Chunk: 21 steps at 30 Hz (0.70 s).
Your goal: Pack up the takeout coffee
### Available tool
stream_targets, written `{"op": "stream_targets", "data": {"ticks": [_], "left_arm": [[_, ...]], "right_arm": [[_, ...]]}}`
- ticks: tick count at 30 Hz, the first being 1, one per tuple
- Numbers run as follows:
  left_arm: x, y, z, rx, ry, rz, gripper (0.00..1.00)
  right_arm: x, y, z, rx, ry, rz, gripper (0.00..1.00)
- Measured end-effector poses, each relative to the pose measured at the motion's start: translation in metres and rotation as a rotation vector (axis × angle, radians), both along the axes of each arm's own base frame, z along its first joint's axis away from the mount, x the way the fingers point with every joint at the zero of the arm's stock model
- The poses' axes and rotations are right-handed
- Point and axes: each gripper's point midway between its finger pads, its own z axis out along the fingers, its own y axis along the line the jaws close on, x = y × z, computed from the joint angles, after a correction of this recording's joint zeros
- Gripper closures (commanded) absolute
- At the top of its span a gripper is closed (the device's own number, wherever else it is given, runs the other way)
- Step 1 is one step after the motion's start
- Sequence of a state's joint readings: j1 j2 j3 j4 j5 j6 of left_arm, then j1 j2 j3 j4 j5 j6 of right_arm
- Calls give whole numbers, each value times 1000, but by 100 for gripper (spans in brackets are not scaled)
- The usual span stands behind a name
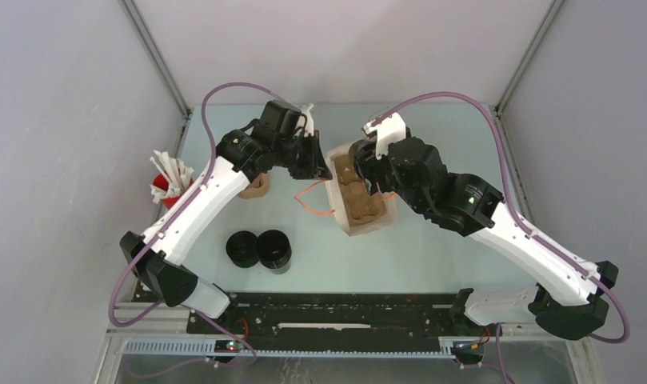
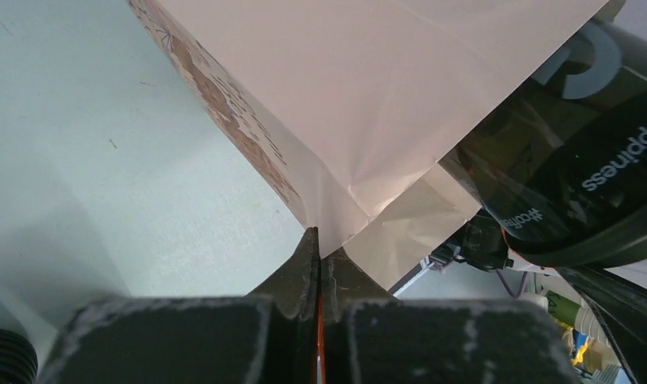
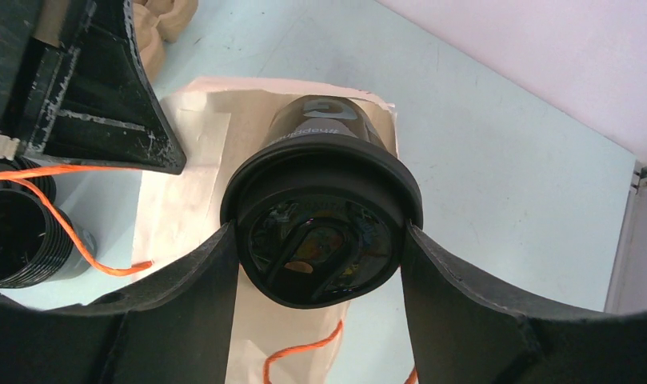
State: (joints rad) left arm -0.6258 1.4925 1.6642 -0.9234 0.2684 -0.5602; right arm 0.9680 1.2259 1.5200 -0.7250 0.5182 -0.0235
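Observation:
My right gripper (image 3: pixel 320 234) is shut on a takeout coffee (image 3: pixel 324 200), a black cup with a black lid, one finger on each side of the lid. The cup hangs over a paper bag (image 3: pixel 188 192) with orange string handles (image 3: pixel 72 232). My left gripper (image 2: pixel 324 248) is shut on the bag's edge (image 2: pixel 368 104), with orange string between its fingers. The held cup (image 2: pixel 576 168) shows at the right of the left wrist view. In the top view both grippers, left (image 1: pixel 313 164) and right (image 1: pixel 361 172), meet at the bag (image 1: pixel 360 204). Two more black cups (image 1: pixel 241 248) (image 1: pixel 273 250) stand near the left arm.
A red cup with white sticks (image 1: pixel 172 180) stands at the left wall. A brown pulp carrier (image 1: pixel 256 186) lies partly under the left arm. Grey walls close in the table on three sides.

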Motion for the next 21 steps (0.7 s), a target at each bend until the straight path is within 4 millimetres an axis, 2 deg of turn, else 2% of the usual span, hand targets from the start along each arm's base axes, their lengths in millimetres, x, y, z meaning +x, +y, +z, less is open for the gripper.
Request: {"op": "stream_targets", "data": {"ticks": [5, 8, 11, 15, 17, 20, 21], "left_arm": [[0, -1, -4, 1, 17, -1, 100], [4, -1, -4, -21, 71, 16, 100], [18, 3, -4, -88, 174, 80, 100], [34, 16, -4, -186, 315, 196, 100], [34, 14, -4, -245, 390, 234, 100], [28, 3, -8, -313, 505, 255, 99], [25, 1, -9, -322, 541, 269, 94]], "right_arm": [[0, 2, 7, 19, -1, 17, 100], [2, 4, 20, 46, -10, 26, 100], [9, 5, 45, 91, -36, 19, 100], [20, 1, 99, 186, -112, -2, 100], [24, -5, 125, 229, -152, -15, 100], [31, -21, 151, 267, -200, -57, 100], [34, -28, 155, 272, -209, -77, 100]]}}
